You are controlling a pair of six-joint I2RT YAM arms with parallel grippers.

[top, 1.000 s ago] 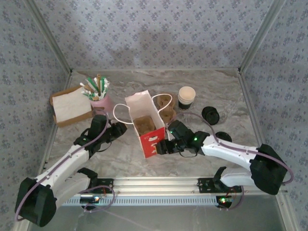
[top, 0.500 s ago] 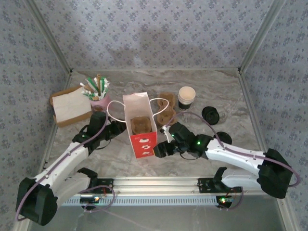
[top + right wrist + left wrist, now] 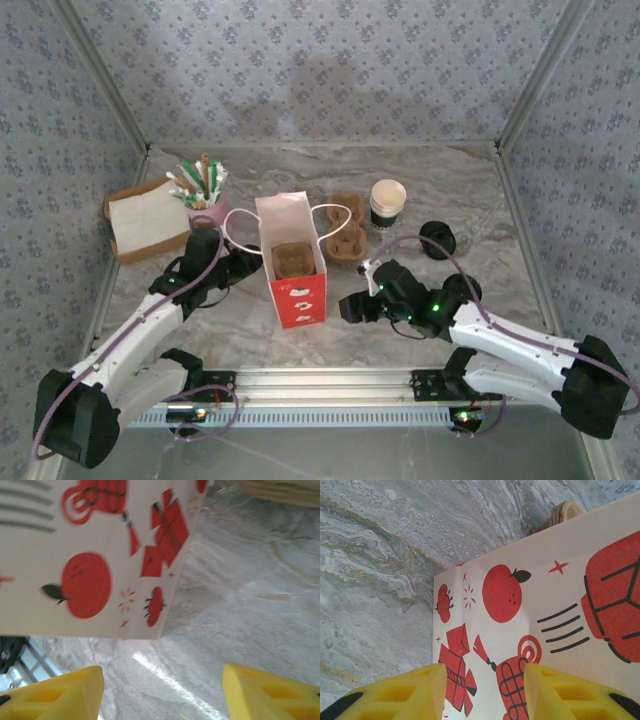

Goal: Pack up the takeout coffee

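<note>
Black paper cup (image 3: 437, 240): set on marbled surface (image 3: 500, 200)
Red-printed paper bag (image 3: 290, 272): apples, gifts pictured
Left gripper (image 3: 482, 680): spread
Right gripper (image 3: 162, 680): spread

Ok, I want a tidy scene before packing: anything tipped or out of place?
The black cup appears to lie on its side, right of the white cup; the red bag stands upright.

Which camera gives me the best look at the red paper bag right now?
The top external view: the whole red paper bag stands upright there, mouth open, handles out to both sides. The left wrist view gives a close-up of one printed side; the right wrist view, a blurred bottom corner of another side.
</note>
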